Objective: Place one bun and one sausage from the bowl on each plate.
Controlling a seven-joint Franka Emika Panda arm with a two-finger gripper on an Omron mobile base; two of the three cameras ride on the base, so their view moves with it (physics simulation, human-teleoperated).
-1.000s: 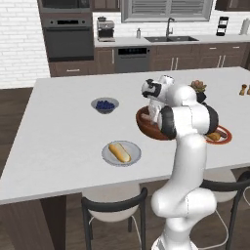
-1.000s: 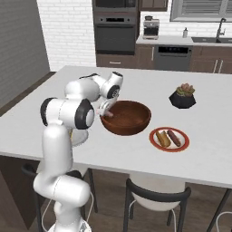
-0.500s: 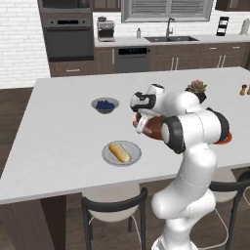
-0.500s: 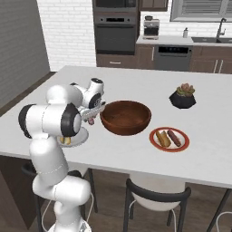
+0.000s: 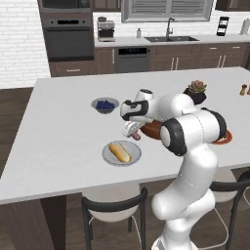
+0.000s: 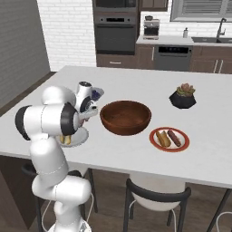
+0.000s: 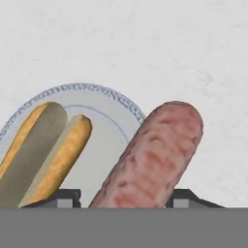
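Note:
My gripper (image 5: 131, 131) is shut on a pink-brown sausage (image 7: 152, 157), also seen as the sausage (image 5: 133, 133), held just above the right rim of the grey-white plate (image 5: 108, 156). A split bun (image 5: 119, 152) lies on that plate; in the hand view the bun (image 7: 41, 150) sits left of the sausage. The dark-brown wooden bowl (image 6: 125, 117) stands right of the gripper, partly hidden by the arm in the left base view. A red plate (image 6: 155, 142) beyond the bowl carries a bun (image 6: 162, 138) and a sausage (image 6: 174, 137).
A small grey-blue bowl of berries (image 5: 104, 104) stands behind the grey-white plate. A dark pot with a succulent (image 6: 183, 95) sits at the back right of the island (image 5: 58, 136). Salt and pepper shakers (image 5: 243, 89) are at the far right edge. Stools stand below the counter's front edge.
The arm has swung left from over the wooden bowl, carrying the sausage to the grey-white plate's right rim and lowering it.

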